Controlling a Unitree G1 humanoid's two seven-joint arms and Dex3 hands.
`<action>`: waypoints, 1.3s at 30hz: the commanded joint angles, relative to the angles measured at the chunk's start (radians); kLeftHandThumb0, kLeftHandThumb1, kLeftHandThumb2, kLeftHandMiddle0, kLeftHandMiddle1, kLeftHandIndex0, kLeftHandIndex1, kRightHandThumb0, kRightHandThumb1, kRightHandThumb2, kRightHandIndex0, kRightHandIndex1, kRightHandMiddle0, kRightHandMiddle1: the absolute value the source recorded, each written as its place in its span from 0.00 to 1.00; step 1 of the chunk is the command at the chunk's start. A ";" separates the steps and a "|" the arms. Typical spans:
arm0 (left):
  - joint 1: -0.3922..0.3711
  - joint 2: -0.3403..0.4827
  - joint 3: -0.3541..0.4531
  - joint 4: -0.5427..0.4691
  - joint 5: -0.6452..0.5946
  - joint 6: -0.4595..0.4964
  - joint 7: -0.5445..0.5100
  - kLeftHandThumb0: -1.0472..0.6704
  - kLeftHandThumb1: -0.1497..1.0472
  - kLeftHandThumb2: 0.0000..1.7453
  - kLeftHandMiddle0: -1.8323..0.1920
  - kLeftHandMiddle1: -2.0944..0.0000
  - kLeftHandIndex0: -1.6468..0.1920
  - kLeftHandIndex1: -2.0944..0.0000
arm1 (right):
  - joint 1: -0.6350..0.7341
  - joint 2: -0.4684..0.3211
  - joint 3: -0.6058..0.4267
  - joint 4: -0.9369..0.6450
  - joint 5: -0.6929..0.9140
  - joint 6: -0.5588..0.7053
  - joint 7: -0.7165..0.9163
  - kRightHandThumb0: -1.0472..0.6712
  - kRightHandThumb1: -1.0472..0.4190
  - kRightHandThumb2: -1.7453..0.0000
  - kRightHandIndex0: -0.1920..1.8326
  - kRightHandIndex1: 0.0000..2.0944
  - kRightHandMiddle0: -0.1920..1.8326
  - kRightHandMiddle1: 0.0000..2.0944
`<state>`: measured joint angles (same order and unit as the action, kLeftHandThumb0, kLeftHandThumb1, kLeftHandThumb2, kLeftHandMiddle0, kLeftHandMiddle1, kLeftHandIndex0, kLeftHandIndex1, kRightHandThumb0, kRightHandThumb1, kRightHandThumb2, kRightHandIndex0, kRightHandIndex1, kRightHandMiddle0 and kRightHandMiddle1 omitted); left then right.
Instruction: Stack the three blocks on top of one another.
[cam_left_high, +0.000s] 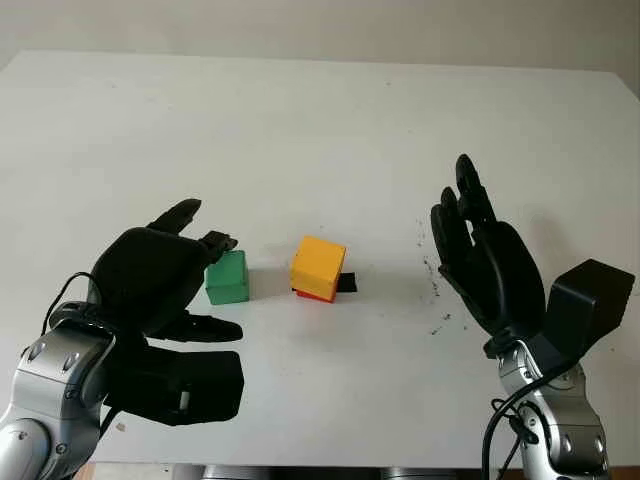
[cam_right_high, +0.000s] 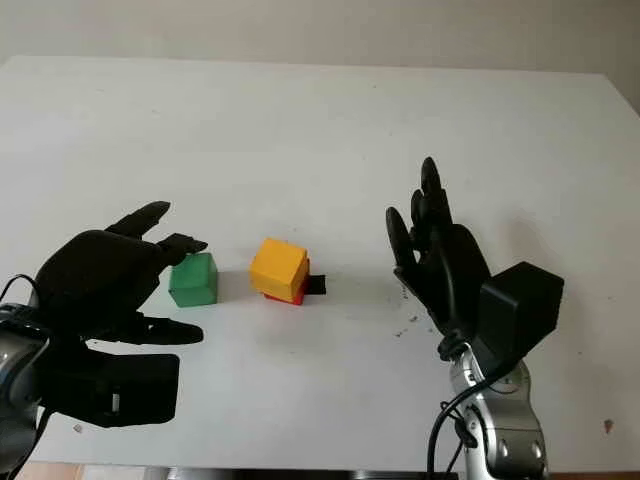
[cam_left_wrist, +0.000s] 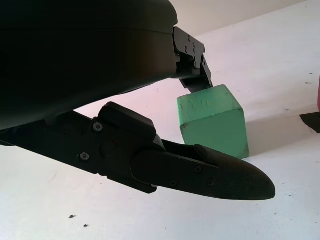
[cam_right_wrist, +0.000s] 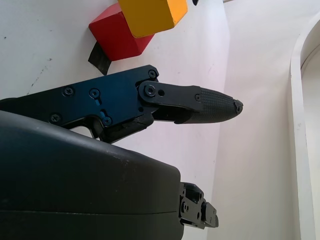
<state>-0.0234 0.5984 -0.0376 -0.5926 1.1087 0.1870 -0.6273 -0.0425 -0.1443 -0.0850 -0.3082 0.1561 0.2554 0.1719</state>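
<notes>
Yellow block (cam_left_high: 318, 262) atop red block (cam_right_wrist: 116, 36); green block (cam_left_high: 227, 277) beside open left hand (cam_left_high: 160, 275); right hand (cam_left_high: 485, 260) open.

A wide white table (cam_left_high: 330, 120) takes up nearly the whole scene, its far edge running straight across the top. Behind it stands a plain pale wall (cam_left_high: 300, 25), evenly lit. The tabletop carries a scatter of small dark specks (cam_left_high: 436, 275) toward the right and a small black patch of tape (cam_left_high: 346, 283) near its middle.

No readable text, labels or numbers anywhere.
</notes>
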 joint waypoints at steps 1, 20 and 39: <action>-0.010 -0.010 -0.001 0.002 -0.001 -0.001 0.003 0.07 1.00 0.12 0.86 0.97 0.92 0.50 | 0.012 -0.010 -0.007 -0.016 0.002 -0.015 0.004 0.24 0.00 0.72 0.00 0.00 0.00 0.00; -0.004 0.040 0.031 0.056 0.012 -0.109 0.143 0.45 1.00 0.07 0.75 0.95 0.85 0.29 | 0.015 -0.011 -0.011 -0.020 0.006 -0.013 0.006 0.25 0.00 0.71 0.00 0.00 0.00 0.01; -0.429 0.203 0.166 0.062 -0.494 0.032 -0.231 0.39 1.00 0.05 0.72 0.96 0.75 0.37 | 0.016 -0.008 0.003 -0.028 -0.003 0.016 -0.012 0.23 0.00 0.74 0.00 0.00 0.00 0.01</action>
<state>-0.3981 0.7788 0.1181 -0.5251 0.6393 0.2024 -0.8382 -0.0338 -0.1463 -0.0815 -0.3161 0.1564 0.2644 0.1622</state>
